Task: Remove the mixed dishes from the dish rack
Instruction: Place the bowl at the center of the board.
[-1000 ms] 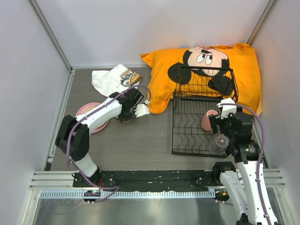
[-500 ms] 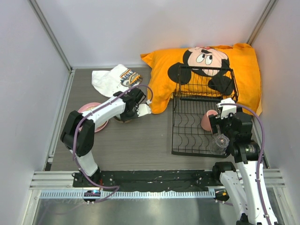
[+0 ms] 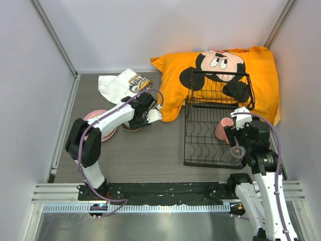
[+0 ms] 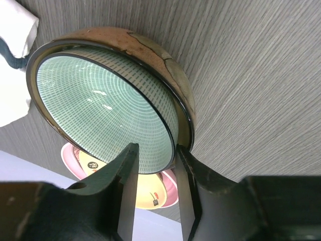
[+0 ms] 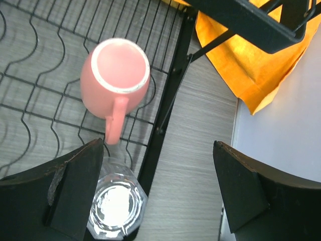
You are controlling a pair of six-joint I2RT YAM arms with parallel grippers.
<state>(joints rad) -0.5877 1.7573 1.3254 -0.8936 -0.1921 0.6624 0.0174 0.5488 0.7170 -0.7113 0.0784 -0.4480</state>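
**Near right.** The right arm [image 3: 261, 201] rises from its base and folds back, so the wrist points down at a slant over the near right corner of the dish rack [image 3: 200, 131]. The right tool [image 5: 158, 150] hangs with its jaws spread wide and holds nothing. The small clear glass [image 5: 116, 203] stands upside down in the rack just beside the tool's left finger. The pink mug [image 5: 118, 80] stands mouth down beyond the tool, its handle turned back toward the glass.

**Middle left.** The left arm [image 3: 108, 122] bends at a raised elbow, and its forearm reaches away and rightward, low over the counter [image 3: 150, 150]. The left tool [image 4: 156, 150] straddles the rim of the green bowl nested in the brown patterned one [image 4: 105, 105]. Its jaws are parted, with one finger over the green inside and the other outside the wall. The brown bowl rests on the counter.

**Beyond.** The pink plate [image 4: 169, 182] lies just left of the bowl and carries a pale yellow dish [image 4: 148, 193]. Farther off lie a white cloth [image 3: 118, 84] and an orange pillow [image 3: 261, 75].
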